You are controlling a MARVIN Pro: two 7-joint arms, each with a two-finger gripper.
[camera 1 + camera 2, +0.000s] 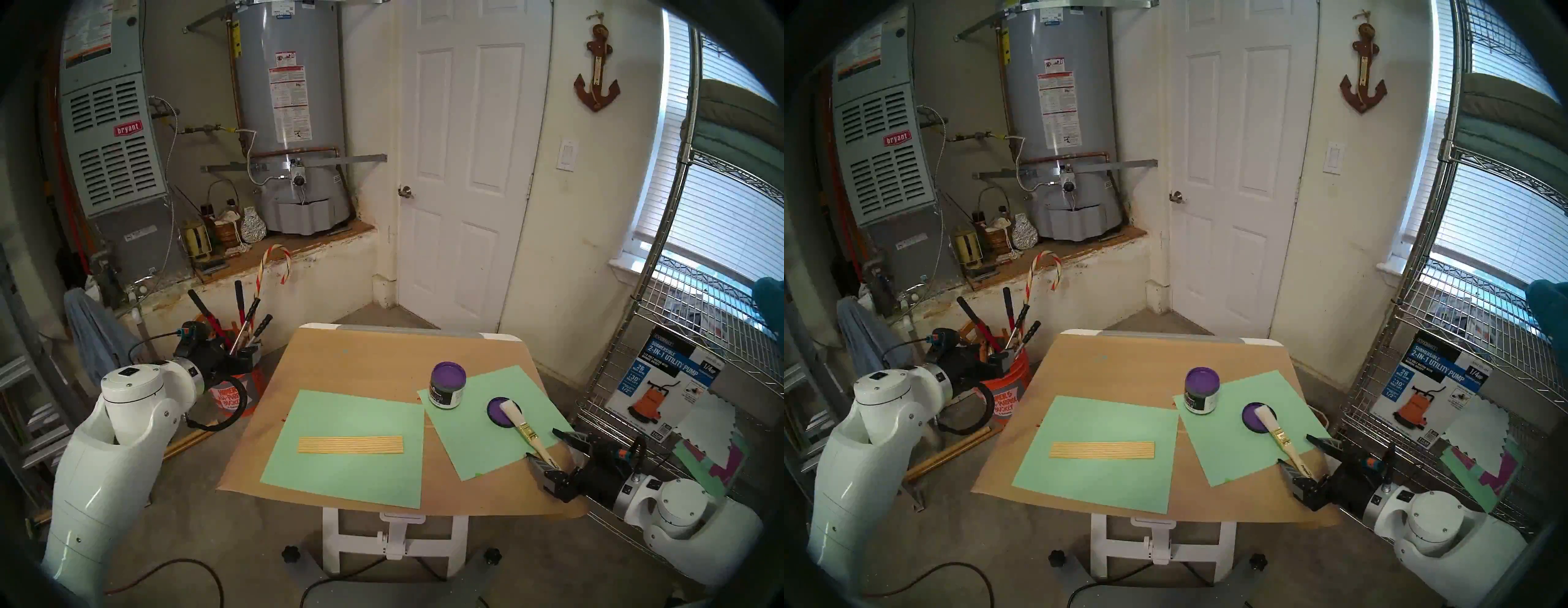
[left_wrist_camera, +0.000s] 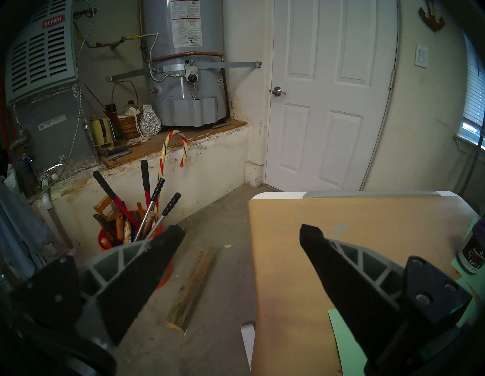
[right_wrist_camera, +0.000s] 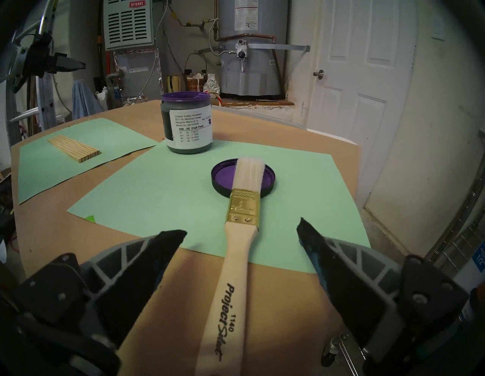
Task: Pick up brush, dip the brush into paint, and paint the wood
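Straddling brush point(image 3: 231, 265) handle, right gripper point(image 3: 241, 232) jaws fully spread, holding nothing; bristles rest on purple lid point(image 3: 242, 177) beside paint jar point(image 3: 186, 122). Advice: centre handle, close behind ferrule, lift level.

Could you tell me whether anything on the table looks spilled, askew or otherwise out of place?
Nothing looks spilled. One oddity: the brush lies with its white bristles propped on the upturned lid, which is wet with purple paint. The two green sheets sit skewed to each other.
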